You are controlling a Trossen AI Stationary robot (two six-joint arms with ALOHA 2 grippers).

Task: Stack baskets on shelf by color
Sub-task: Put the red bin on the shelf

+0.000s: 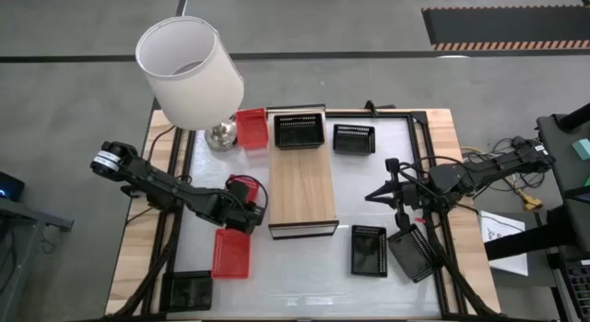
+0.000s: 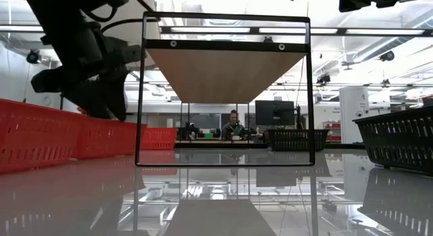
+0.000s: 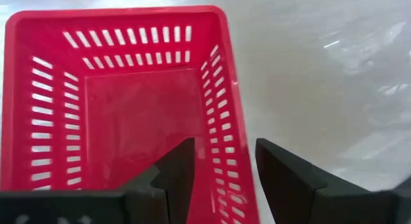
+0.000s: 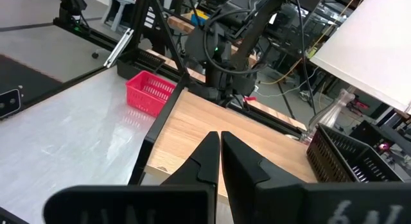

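Red basket (image 3: 122, 115) — rim between the left gripper's (image 3: 225, 169) parted jaws.

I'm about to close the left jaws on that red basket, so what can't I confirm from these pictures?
- Left wrist view: the red basket's near end is cut off by the picture's lower edge and the left gripper.
- High view: the arm covers the jaws at the basket's rim.
- Low view: contact with the rim is hidden behind the dark arm.
- High view: lamp shade covers the table corner beneath.

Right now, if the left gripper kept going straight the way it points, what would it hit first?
Probably the red basket: the open left gripper straddles its side wall, one finger inside, one outside. Depth to the wall is unclear.
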